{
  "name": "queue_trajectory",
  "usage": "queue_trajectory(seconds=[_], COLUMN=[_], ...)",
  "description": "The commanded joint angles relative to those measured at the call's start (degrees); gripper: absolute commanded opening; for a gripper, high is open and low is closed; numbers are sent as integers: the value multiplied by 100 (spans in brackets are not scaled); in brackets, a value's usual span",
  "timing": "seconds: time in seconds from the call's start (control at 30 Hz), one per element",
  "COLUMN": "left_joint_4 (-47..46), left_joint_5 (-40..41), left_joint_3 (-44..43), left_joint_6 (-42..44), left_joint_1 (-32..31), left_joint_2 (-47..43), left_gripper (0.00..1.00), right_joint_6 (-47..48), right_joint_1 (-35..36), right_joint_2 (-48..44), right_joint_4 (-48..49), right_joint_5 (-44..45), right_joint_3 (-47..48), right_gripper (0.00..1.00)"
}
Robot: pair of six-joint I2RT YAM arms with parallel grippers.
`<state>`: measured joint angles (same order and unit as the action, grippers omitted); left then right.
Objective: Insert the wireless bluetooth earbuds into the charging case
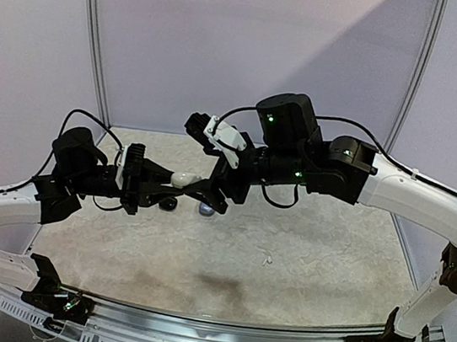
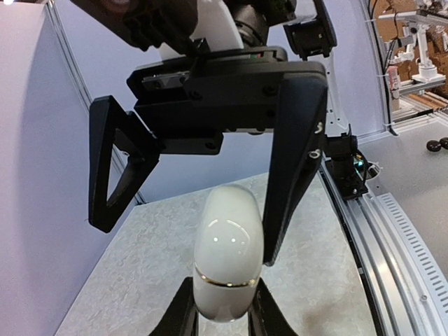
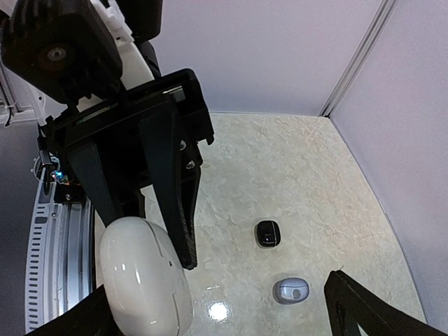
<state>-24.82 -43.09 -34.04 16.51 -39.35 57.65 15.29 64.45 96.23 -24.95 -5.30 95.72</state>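
Observation:
My left gripper (image 1: 178, 181) is shut on a white, pebble-shaped charging case (image 1: 183, 178) and holds it above the table. In the left wrist view the case (image 2: 227, 252) stands between my left gripper's (image 2: 224, 316) fingers with its lid seam closed. My right gripper (image 1: 213, 193) is open, and its black fingers (image 2: 294, 161) straddle the case's far end. In the right wrist view the case (image 3: 143, 276) sits at lower left, just inside my right gripper (image 3: 210, 323). A tiny white earbud (image 1: 267, 260) lies on the table to the right.
A black case (image 3: 267, 233) and a grey case (image 3: 291, 290) lie side by side on the mottled table (image 1: 319, 252), beneath the grippers. White walls close in the back and sides. A metal rail (image 1: 213, 339) runs along the near edge.

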Motion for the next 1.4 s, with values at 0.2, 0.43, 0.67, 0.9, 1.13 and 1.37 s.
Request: queue_trajectory(seconds=[0.2,0.43,0.67,0.9,1.13,1.37], left_joint_4=[624,599,-216,-382,-410,-401], left_joint_5=[-281,-172,187,178,106,85], left_joint_3=[26,35,178,152,125,126], left_joint_6=[-113,-318,-1522,-1816,-1752,-1704], left_joint_1=[-2,-2,15,24,24,24], left_joint_2=[-17,-17,-32,36,55,36], left_gripper=[0,0,0,0,0,0], right_joint_6=[-344,-394,-244,-287,-240,-211], right_joint_1=[-175,-180,-187,-253,-261,-300], right_joint_2=[-182,-203,-33,-55,22,93], right_joint_4=[751,787,168,-228,-291,-322], right_joint_5=[105,-76,-1219,-1649,-1341,-1464], right_joint_3=[155,157,227,254,258,261], right_gripper=[97,96,77,60,66,35])
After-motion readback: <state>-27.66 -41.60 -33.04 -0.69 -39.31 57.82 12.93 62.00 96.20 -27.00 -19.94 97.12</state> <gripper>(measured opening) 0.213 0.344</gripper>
